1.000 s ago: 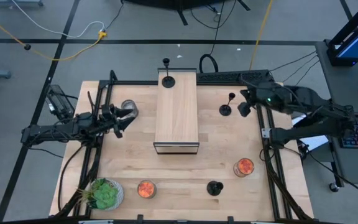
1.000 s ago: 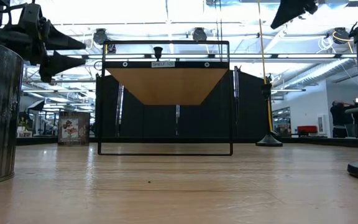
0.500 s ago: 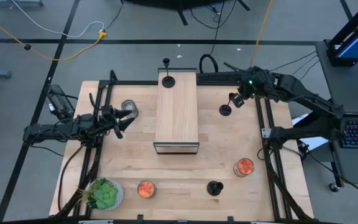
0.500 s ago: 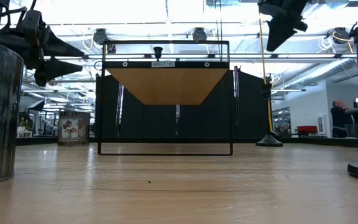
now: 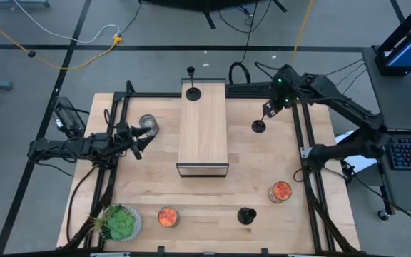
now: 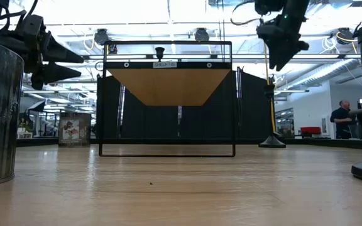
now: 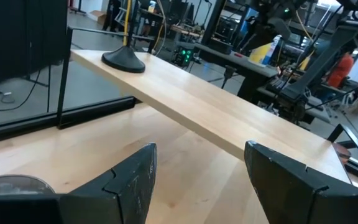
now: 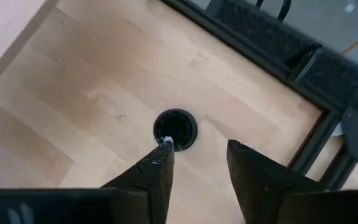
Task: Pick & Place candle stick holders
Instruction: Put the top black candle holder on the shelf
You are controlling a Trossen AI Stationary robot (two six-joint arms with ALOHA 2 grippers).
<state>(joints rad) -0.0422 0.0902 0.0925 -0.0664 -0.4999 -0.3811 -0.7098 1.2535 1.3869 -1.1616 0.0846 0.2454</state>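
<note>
Robotics lab: framed test table point(image 5: 148, 171), equipment racks point(image 7: 229, 25).

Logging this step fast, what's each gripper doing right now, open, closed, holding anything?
Left gripper: open, empty, near the metal cup.
Right gripper: open, empty, above the candle stick holder on the table's right side.

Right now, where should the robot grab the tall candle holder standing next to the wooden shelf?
Grab the candle holder by its thin upright stem, just under the little cup, coming straight down from above. It stands upright on a flat round base, too low and wide to pinch. The right tool hangs open right above it, fingers beside the cup, so probably only lowering is needed.
</note>
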